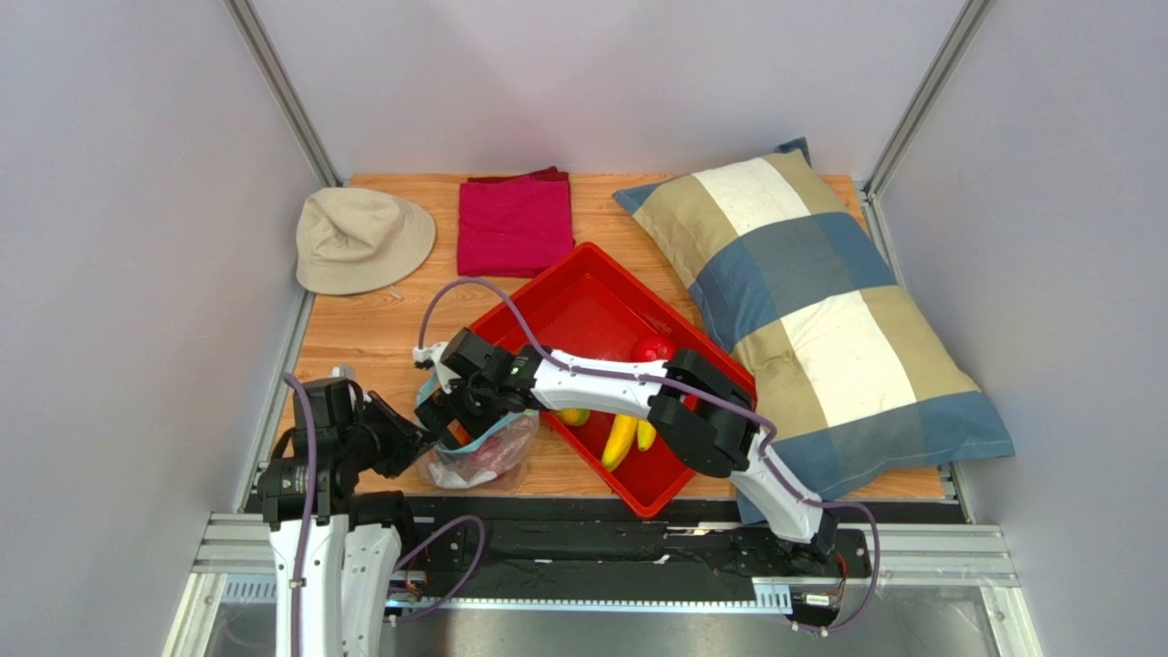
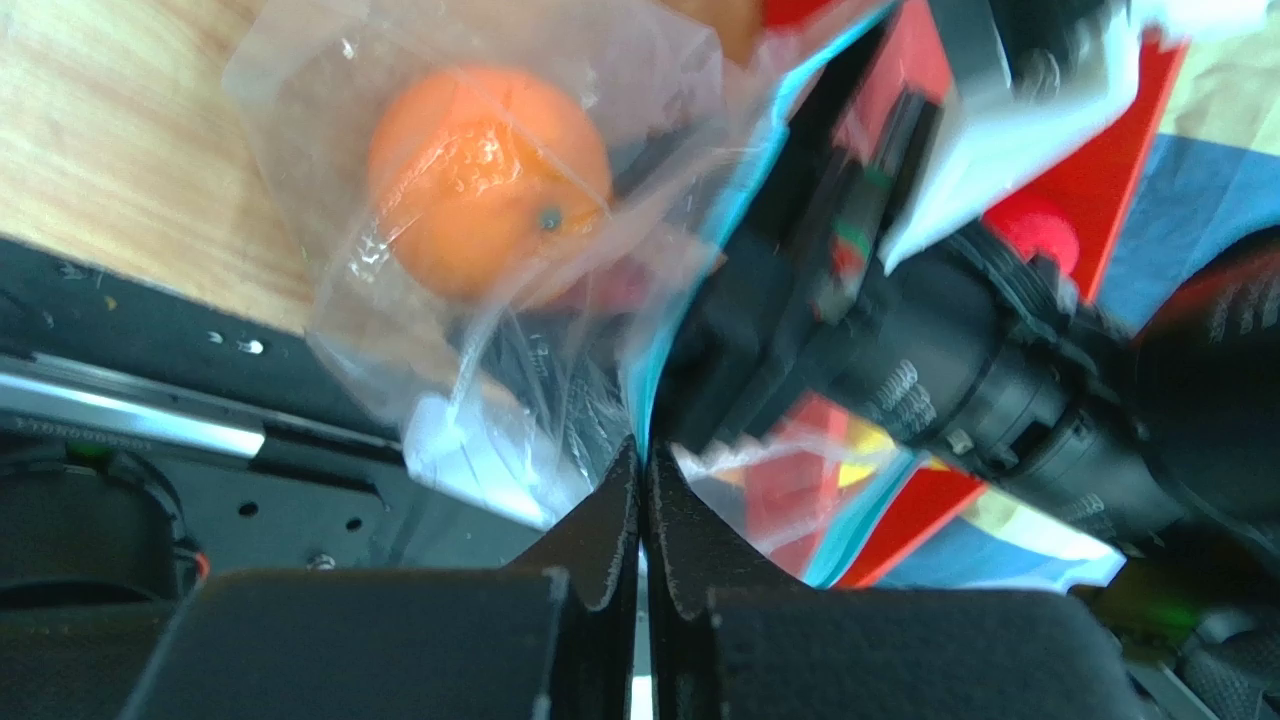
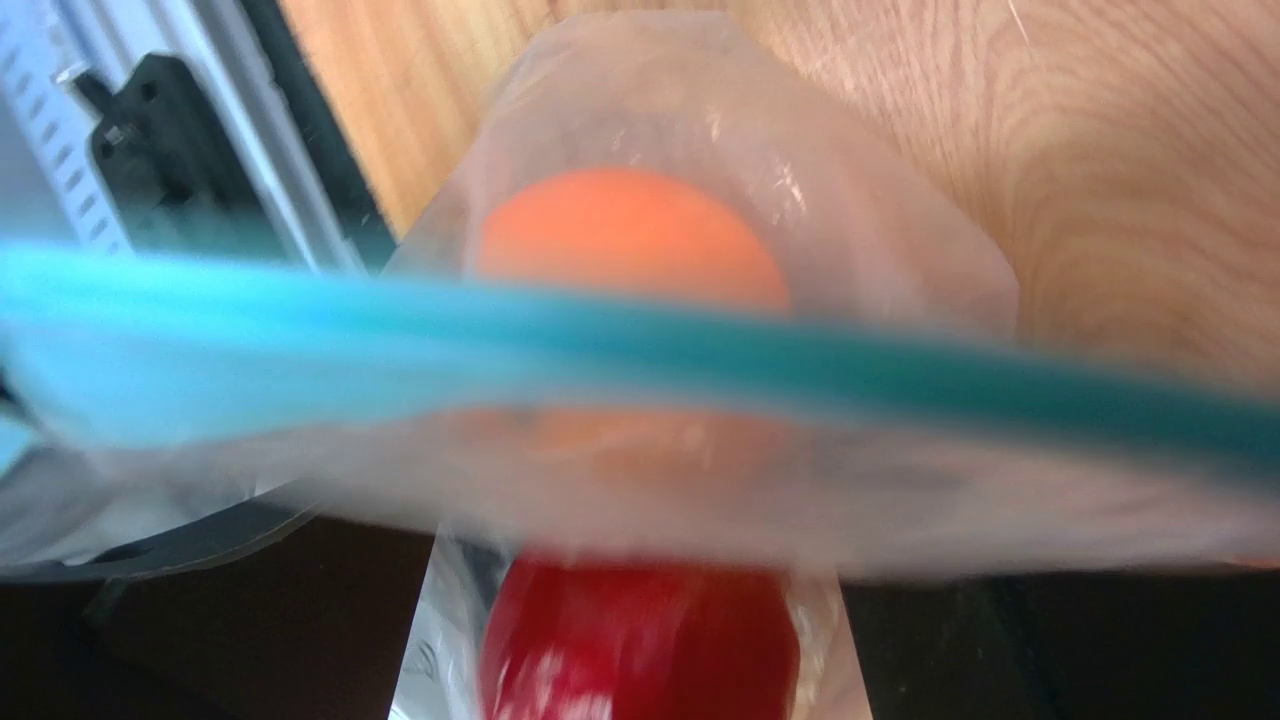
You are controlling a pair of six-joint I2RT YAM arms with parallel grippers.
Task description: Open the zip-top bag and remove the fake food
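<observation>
I'm clamping the left gripper's (image 2: 643,483) fingers on the zip-top bag's (image 2: 451,390) mouth. The right gripper's (image 1: 439,408) fingers are open. Slick plastic slipping free risks collapsing that mouth.

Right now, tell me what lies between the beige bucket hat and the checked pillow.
A folded magenta cloth lies between the beige bucket hat and the blue-and-tan checked pillow, in the top view.

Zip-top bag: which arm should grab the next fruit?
Right, likely. The left gripper pinches the zip-top bag at its edge, anchoring it; the right gripper sits at the mouth, above the orange.
</observation>
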